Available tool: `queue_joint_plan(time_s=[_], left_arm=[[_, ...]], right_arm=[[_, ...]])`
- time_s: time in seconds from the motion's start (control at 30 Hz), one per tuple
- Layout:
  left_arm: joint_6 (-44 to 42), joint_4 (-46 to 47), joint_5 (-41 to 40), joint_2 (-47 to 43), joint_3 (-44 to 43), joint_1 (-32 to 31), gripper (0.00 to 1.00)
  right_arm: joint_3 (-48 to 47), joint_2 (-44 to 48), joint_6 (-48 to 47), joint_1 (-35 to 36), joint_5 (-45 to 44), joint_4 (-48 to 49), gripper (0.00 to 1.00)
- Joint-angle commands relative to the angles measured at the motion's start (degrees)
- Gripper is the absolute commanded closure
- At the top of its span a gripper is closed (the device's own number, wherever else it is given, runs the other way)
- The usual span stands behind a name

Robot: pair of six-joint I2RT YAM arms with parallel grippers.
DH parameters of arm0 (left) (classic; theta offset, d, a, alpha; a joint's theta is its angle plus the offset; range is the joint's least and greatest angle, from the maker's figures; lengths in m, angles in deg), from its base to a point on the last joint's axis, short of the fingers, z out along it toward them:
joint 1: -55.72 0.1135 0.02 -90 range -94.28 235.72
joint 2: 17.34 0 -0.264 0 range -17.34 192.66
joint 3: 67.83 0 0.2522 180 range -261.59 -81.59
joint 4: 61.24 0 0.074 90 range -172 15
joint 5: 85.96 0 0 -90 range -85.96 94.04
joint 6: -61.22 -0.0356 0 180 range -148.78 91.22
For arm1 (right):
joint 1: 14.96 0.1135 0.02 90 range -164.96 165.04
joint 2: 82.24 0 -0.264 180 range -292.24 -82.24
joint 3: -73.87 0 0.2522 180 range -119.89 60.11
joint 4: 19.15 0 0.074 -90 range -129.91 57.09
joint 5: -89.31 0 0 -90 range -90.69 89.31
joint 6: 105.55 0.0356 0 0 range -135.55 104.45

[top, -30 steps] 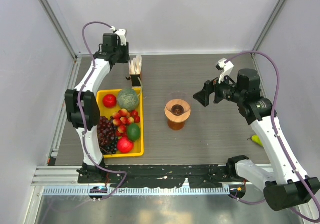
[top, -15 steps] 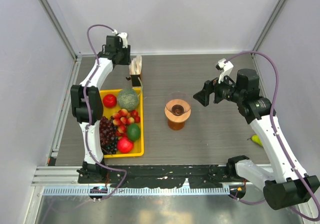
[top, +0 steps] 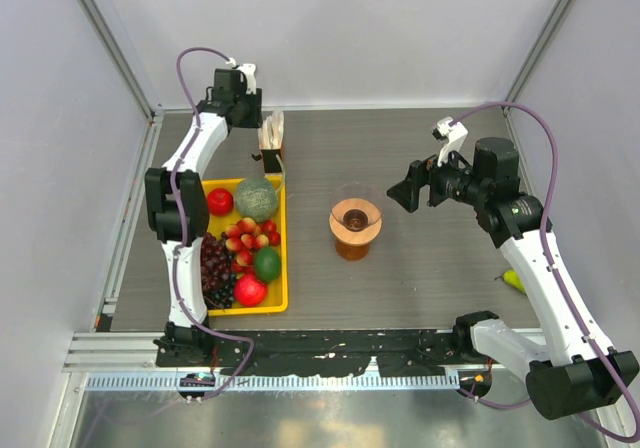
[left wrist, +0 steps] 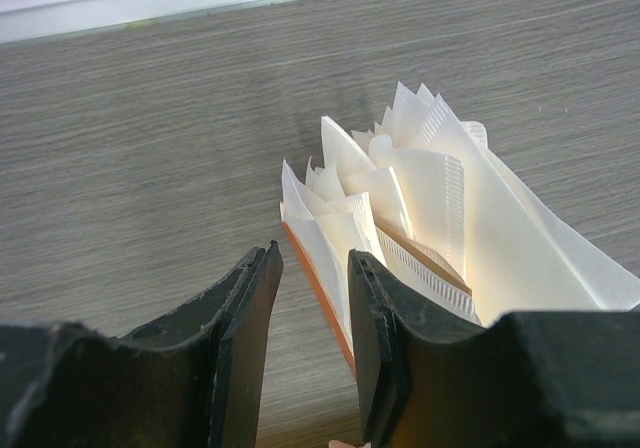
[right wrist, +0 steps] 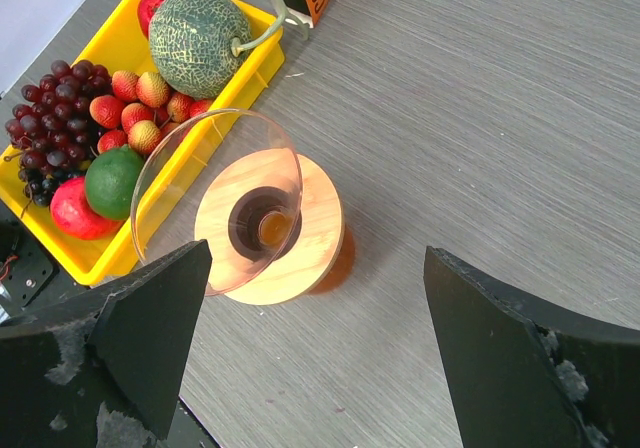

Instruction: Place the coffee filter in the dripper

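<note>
An upright bundle of cream-white filter papers (top: 271, 131) (left wrist: 440, 218) stands in a small dark box with an orange edge at the back of the table. No single coffee filter shows apart from it. My left gripper (top: 257, 128) (left wrist: 312, 268) is beside the bundle, its jaws narrowly apart with the bundle's near edge in the gap. The dripper (top: 355, 217) (right wrist: 262, 223), with a tan ring collar and a clear cone bowl, sits on a jug of amber liquid at mid-table. My right gripper (top: 400, 193) (right wrist: 318, 253) is wide open and empty, above and right of the dripper.
A yellow tray (top: 284, 263) (right wrist: 165, 203) holds a melon (top: 256, 198), grapes, lychees, a lime and red fruit, left of the dripper. A small green-yellow fruit (top: 513, 280) lies by the right arm. Grey walls close in the back and sides.
The left arm's elbow has swung a little right and back, with the gripper staying by the bundle. The right arm and dripper have not moved.
</note>
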Motion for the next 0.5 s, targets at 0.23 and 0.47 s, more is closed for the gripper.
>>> queue_joint_plan(time_s=[0.23,0.47], left_arm=[[2.0,-3.8,0.1,2.5,-6.9,0.3,0.59],[2.4,-4.2,-0.9,2.8,-7.4,0.3,0.61]], right_arm=[[-0.6,-0.3,0.0,-0.6,0.1,2.6,0.06],[-0.6,-0.7,0.1,-0.6,0.3,2.7,0.06]])
